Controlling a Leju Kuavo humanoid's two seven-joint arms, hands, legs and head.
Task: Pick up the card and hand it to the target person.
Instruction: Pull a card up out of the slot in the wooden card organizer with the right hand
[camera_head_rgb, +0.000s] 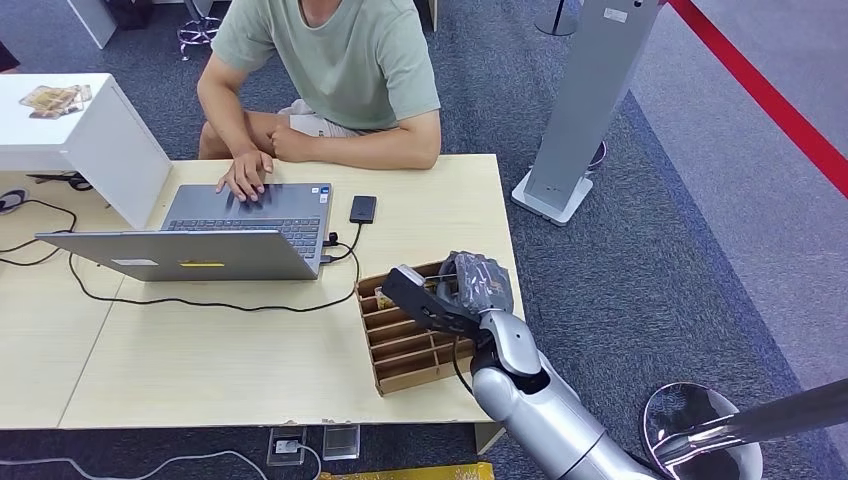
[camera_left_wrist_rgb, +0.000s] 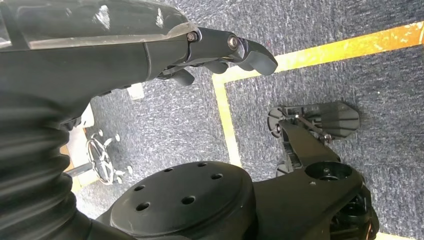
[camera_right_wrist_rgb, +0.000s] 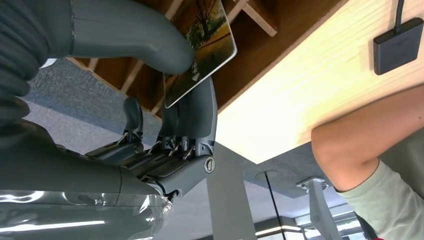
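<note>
An office floor of grey carpet, a pale worktop (camera_head_rgb: 250, 360) at centre: my right robot hand (camera_head_rgb: 470, 290) pinches the card (camera_right_wrist_rgb: 202, 45) between thumb and fingers just above the cardboard slot rack (camera_head_rgb: 400, 345) at five o'clock, ready, I judge, for one of its slots, with a seated person (camera_head_rgb: 340, 70) at twelve. The left robot hand (camera_left_wrist_rgb: 220, 50) hangs curled, holding nothing.

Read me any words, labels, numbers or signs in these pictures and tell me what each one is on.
None can be read.
Card pinched by the right hand: small white marks near its edge, too blurred to read.
Laptop: a white sticker and a yellow one on the lid, too small to read.
Grey pillar: a small label near its top, illegible.
</note>
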